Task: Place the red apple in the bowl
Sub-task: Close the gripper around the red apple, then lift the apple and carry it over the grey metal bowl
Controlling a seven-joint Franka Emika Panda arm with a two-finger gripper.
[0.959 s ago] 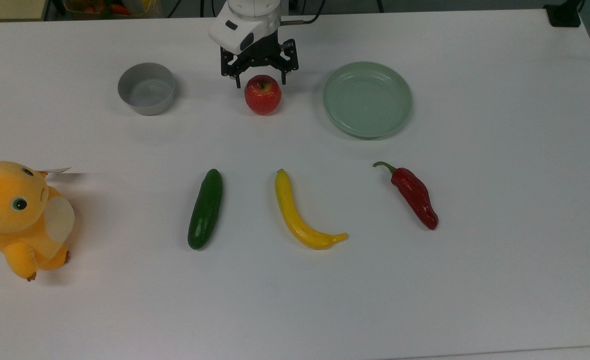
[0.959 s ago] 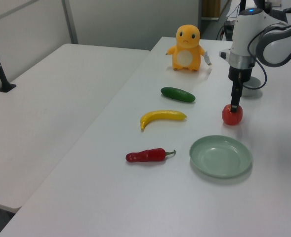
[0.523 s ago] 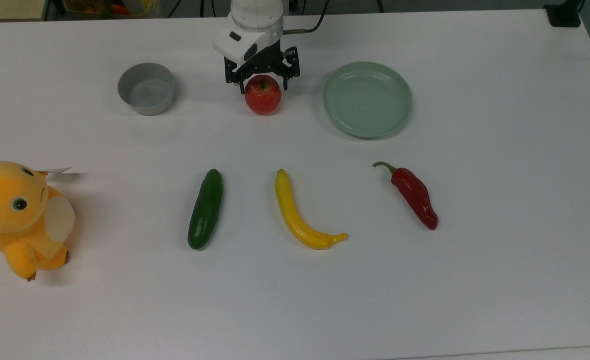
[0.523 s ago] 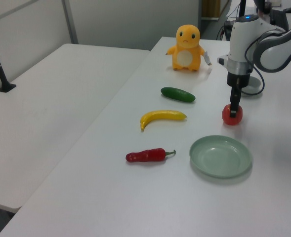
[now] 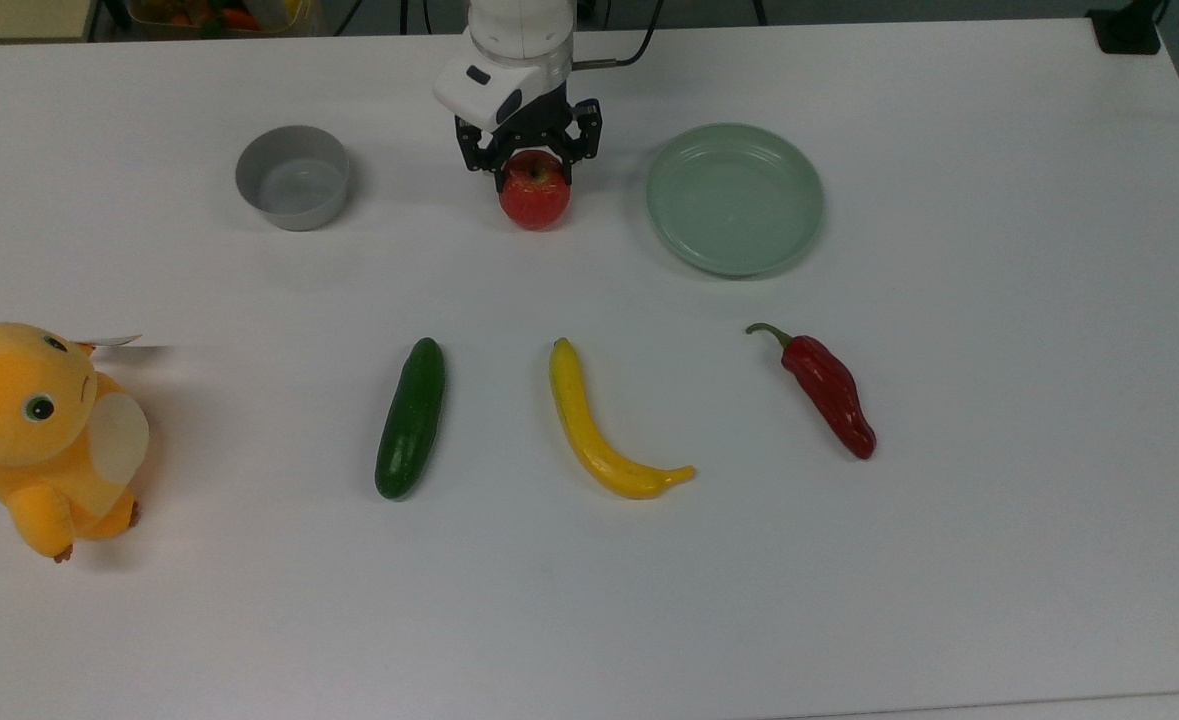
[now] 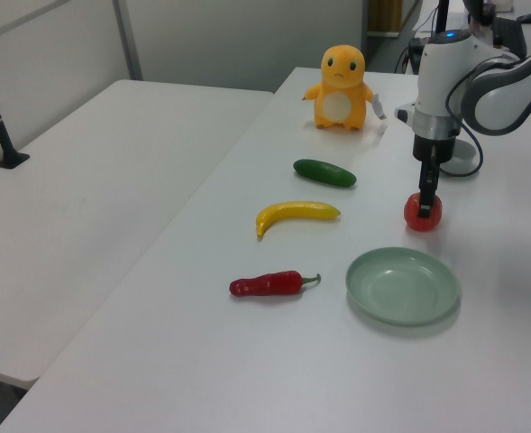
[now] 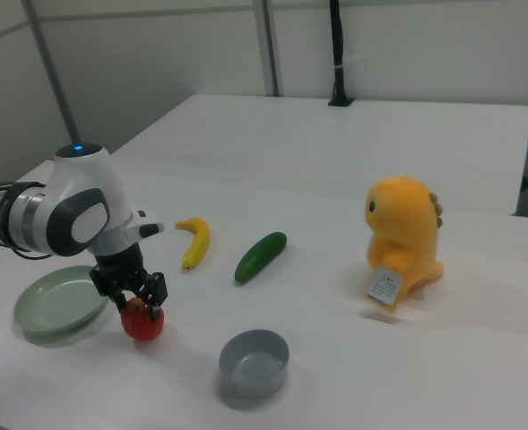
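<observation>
Top view: red apple [image 5: 535, 200] is sitting on the white table [image 5: 589, 580], between the grey bowl [image 5: 293, 177] on the top view's left and the pale-green plate [image 5: 735, 197] on the top view's right, well apart from both. Gripper [image 5: 529, 176] is straddling the apple's upper half, fingers closed on either side of it, gripping it. Cucumber [image 5: 410, 418], banana [image 5: 604, 429] and chili pepper [image 5: 827, 388] are lying in a row nearer the camera. Orange plush toy [image 5: 37, 433] is standing at the top view's left edge.
</observation>
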